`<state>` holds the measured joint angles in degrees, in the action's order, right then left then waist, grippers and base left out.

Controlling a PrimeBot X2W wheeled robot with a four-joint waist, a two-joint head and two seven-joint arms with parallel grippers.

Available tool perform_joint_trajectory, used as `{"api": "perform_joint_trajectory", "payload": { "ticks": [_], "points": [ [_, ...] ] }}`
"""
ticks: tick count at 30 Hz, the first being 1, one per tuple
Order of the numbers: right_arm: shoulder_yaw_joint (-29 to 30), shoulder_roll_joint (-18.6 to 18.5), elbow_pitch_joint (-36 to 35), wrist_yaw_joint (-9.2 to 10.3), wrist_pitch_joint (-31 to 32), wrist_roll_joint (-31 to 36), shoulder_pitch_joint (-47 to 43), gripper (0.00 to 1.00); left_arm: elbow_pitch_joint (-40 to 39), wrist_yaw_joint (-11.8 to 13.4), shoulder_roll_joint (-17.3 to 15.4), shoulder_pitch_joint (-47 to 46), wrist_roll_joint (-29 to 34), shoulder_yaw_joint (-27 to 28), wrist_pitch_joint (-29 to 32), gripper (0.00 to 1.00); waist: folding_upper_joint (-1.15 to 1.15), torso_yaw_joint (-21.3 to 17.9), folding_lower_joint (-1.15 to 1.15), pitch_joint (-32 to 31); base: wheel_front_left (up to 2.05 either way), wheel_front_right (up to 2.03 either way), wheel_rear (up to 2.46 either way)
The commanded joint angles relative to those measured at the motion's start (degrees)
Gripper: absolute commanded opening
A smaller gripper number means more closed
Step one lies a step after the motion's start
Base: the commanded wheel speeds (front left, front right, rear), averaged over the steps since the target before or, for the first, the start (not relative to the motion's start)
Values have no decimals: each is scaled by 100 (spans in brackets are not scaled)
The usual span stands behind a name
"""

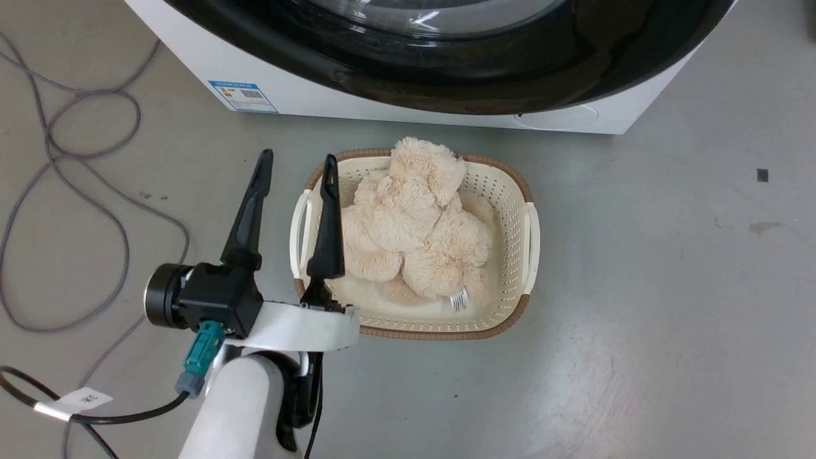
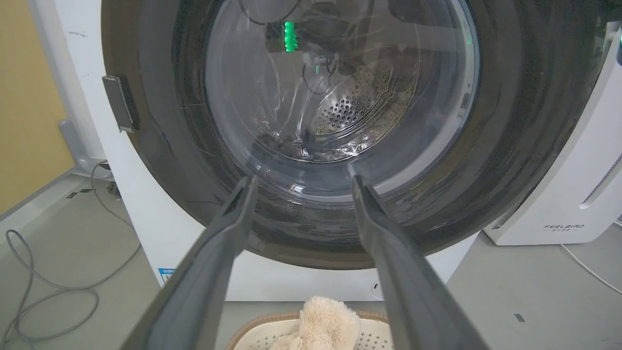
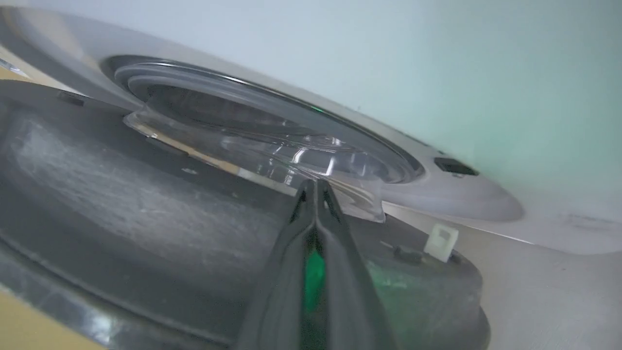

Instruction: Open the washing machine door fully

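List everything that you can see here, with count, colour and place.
washer: one, white, behind the basket
door: one, glossy black with clear glass, on the washer
label: one, blue, low on the washer
basket: one, cream with brown rim, on the floor
plush: one, beige, in the basket
cable: count unclear, grey, looped on the floor
appliance: one, white, beside the washer
floor: grey
left gripper: dark, open, over the basket's edge
right gripper: dark, shut, by the door's glass

Grey floor [image 1: 637, 287], white washing machine [image 1: 306, 102] on it, cream basket [image 1: 503, 191] near its front, looped grey cable [image 1: 138, 121]
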<state>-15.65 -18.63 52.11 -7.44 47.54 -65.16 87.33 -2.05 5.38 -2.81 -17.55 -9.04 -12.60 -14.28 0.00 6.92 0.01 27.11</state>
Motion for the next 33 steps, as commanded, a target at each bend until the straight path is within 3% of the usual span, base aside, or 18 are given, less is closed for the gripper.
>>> {"api": "perform_joint_trajectory", "payload": {
  "ticks": [1,16,33],
  "points": [
    [-53,-47,95,-5,167,-177,188,0,-25,33,-7,-111,-27,-42,-72,100,0,-4,-1,-2,0,0,0],
    [-207,5,-354,-5,1011,-311,-555,0,243,-9,-7,47,-97,-94,-72,100,0,-157,-1,-395,0,0,0],
    [-587,494,-1287,-5,1530,-671,-2349,0,838,-110,-7,571,-116,11,-72,100,0,-134,-1,-1583,0,0,0]
  ]
}}
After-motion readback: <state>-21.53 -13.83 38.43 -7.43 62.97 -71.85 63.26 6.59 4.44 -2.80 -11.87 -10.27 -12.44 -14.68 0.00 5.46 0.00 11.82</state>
